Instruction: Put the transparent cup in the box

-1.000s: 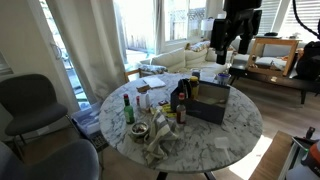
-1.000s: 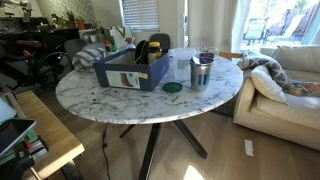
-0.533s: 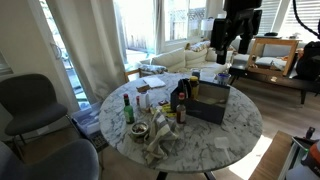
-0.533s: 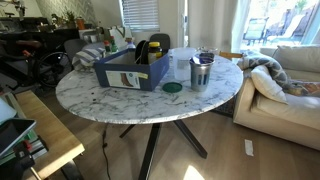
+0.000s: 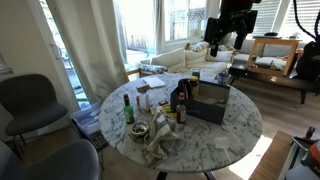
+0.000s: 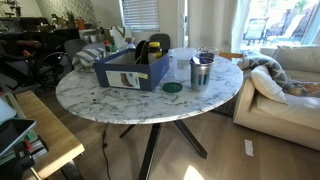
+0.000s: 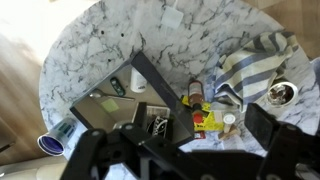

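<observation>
Going across the marble table (image 6: 100,100): the dark box (image 6: 128,72) sits on the left, then a green lid (image 6: 173,88), then a steel tumbler (image 6: 200,74). What looks like the transparent cup (image 6: 208,54) stands just behind the tumbler, outside the box, and it's kinda hard to make out. The gripper (image 5: 227,44) hangs high over the table. In the wrist view its jaws are spread wide, with nothing between them.

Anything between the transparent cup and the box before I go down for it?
Nothing visible does. The transparent cup stands by a metal tumbler just off the box. Only a flat green lid lies near that gap on the table. Only open air shows below the gripper.
</observation>
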{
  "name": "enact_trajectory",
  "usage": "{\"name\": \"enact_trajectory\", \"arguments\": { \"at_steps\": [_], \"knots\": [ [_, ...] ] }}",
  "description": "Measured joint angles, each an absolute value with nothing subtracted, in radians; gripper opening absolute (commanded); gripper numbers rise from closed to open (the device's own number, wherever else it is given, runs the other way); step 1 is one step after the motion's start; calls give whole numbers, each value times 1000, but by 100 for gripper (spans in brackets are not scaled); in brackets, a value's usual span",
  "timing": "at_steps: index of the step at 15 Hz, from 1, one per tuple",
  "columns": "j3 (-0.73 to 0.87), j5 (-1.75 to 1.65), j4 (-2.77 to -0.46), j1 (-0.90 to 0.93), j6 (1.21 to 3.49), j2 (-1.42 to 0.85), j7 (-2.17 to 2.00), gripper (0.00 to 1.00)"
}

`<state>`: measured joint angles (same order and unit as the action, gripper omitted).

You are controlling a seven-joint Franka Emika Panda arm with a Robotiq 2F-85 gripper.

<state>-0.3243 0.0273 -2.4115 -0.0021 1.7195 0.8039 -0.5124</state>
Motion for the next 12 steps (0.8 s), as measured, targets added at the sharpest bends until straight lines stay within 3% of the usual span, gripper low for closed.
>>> {"name": "enact_trajectory", "arguments": {
  "at_steps": [12],
  "knots": [
    [-212, 15, -2457, -111, 1763, 709, -536, 100]
  ]
}}
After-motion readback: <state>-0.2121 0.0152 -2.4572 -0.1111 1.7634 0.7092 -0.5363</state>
